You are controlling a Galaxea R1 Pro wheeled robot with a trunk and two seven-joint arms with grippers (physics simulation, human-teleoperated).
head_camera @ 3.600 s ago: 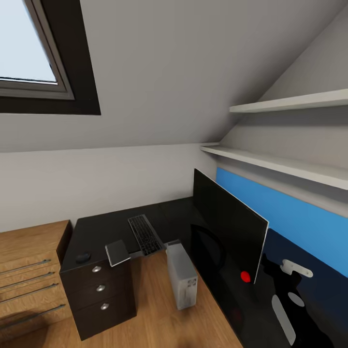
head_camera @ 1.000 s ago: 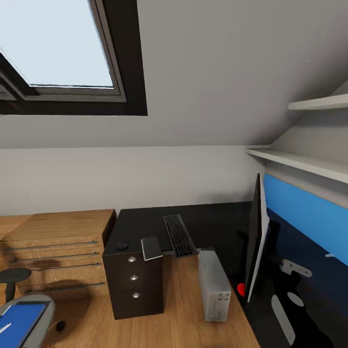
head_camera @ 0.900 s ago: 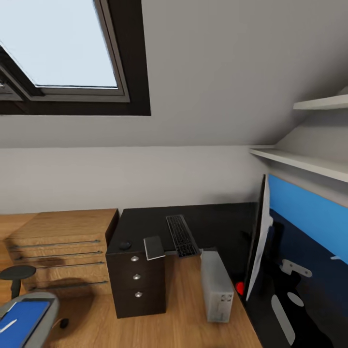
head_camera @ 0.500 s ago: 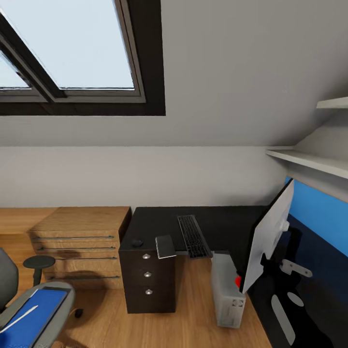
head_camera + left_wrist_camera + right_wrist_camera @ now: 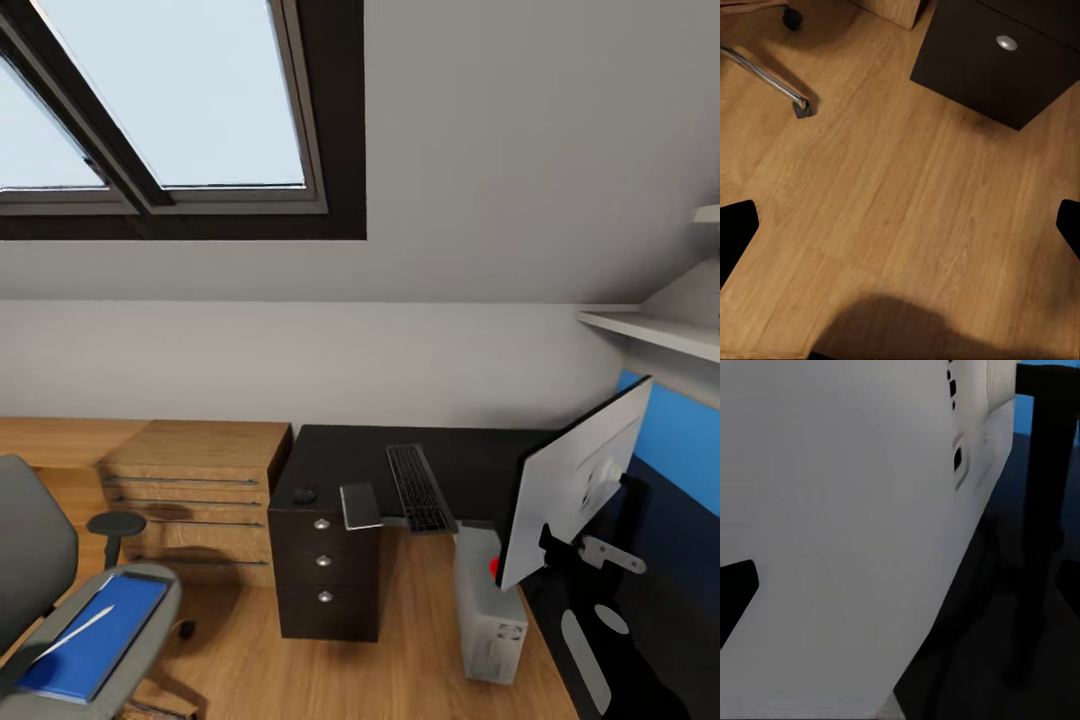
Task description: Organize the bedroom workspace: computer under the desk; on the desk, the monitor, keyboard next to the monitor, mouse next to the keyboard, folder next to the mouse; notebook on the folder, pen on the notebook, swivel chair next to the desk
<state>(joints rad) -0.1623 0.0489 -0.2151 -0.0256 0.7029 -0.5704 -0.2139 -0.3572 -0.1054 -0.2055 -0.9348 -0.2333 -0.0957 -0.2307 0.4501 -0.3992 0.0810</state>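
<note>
1. Lower left of the head view: the swivel chair [image 5: 60, 620] carries the blue folder [image 5: 85, 645] on its seat, with the whitish pen [image 5: 75, 632] lying slantwise across it. The folder's long axis runs from lower left to upper right.
2. Centre: the counter [image 5: 470, 460] holds a small dark round thing, likely the mouse [image 5: 304, 495], at its left end over the black drawers [image 5: 325, 580]. The grey notebook [image 5: 361, 505] lies just beside it, overhanging the front edge. The keyboard [image 5: 421, 488] comes next, its long axis pointing away from the camera.
3. Right of centre: the computer [image 5: 490, 605] stands on the floor at the counter's front edge.
4. Right: the monitor [image 5: 570, 480] shows its pale back and leans, so it needs checking.
5. In the left wrist view the left claw [image 5: 900, 225] looks spread wide and empty over wooden floor, with a chair caster [image 5: 801, 109] near. In the right wrist view the right claw [image 5: 907, 585] also looks spread and empty, close against the monitor's back [image 5: 840, 510].
6. By my judgement the folder comes next. It lies left of both claws, so the left arm is nearer.
7. A mark on the computer's front is too small to read.
</note>
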